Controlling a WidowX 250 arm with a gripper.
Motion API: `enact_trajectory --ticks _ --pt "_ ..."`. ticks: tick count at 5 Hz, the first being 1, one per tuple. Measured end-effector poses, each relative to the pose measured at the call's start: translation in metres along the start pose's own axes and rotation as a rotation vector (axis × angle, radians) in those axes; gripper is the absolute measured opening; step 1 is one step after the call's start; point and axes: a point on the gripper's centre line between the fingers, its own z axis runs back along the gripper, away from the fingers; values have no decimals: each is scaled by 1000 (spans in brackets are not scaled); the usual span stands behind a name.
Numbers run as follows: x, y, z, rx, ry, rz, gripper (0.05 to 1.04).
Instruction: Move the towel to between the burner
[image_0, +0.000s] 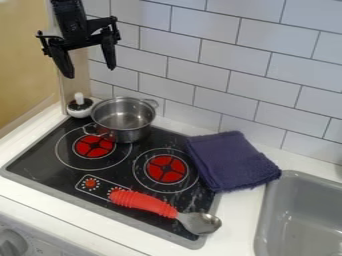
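One purple towel (230, 161), long axis running upper-left to lower-right.

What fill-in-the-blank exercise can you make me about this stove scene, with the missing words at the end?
The folded purple-blue cloth towel lies partly on the glossy black cooktop, partly on the white ____. The big metal-bowled spoon has a ribbed handle coloured ____. The black two-finger gripper hangs with its jaws ____.
Missing words: countertop; red; open.
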Motion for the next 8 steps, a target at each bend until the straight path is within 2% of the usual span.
enact_trajectory --ticks 1,3,4,5,6,7,8 --pt "14 -7 -17 -17 -69 14 999" --pt "32 21 -30 -42 -138 -75 999" --pt "44 42 -33 -46 -152 -132 999" --pt "68 72 -33 -73 -145 -165 999" --pt "94 97 -37 -86 -161 -201 999" --pt "117 109 -46 -115 -178 -242 999" --pt "126 117 -51 -147 -163 -253 999"
